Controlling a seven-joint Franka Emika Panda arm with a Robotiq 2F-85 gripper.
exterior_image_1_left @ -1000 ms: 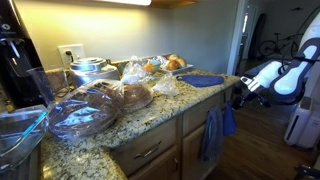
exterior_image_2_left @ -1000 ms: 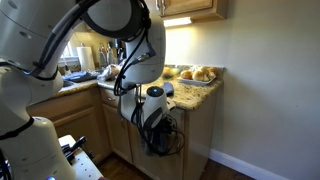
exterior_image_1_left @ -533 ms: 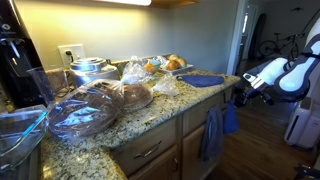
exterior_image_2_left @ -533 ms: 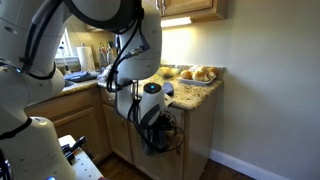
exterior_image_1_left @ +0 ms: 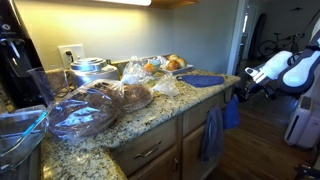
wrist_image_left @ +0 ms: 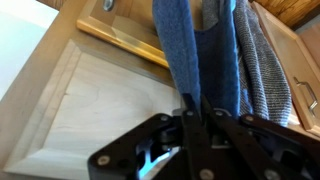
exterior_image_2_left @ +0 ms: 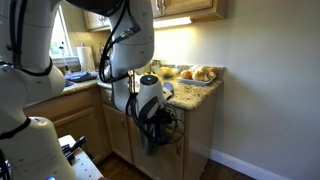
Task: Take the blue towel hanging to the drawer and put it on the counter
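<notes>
The blue towel (wrist_image_left: 185,50) hangs in vertical folds in front of a wooden cabinet door in the wrist view. In an exterior view the towel (exterior_image_1_left: 230,115) hangs at the end of the cabinet, beside the drawer (exterior_image_1_left: 196,118) and below the granite counter (exterior_image_1_left: 150,115). My gripper (wrist_image_left: 195,108) is shut on the towel's folds, fingers pressed together. The gripper (exterior_image_1_left: 238,95) shows at the cabinet's corner. In an exterior view the arm hides the towel and the gripper (exterior_image_2_left: 152,128) is a dark shape against the cabinet.
A grey knit towel (wrist_image_left: 262,60) hangs right beside the blue one; it also shows in an exterior view (exterior_image_1_left: 211,135). A royal-blue oval cloth (exterior_image_1_left: 203,80), bagged bread (exterior_image_1_left: 95,105), rolls (exterior_image_2_left: 200,73) and pots crowd the counter. A bicycle stands in the far room.
The arm has moved a little up and away from the cabinet. The blue towel has risen slightly with the gripper. The grey towel has not moved.
</notes>
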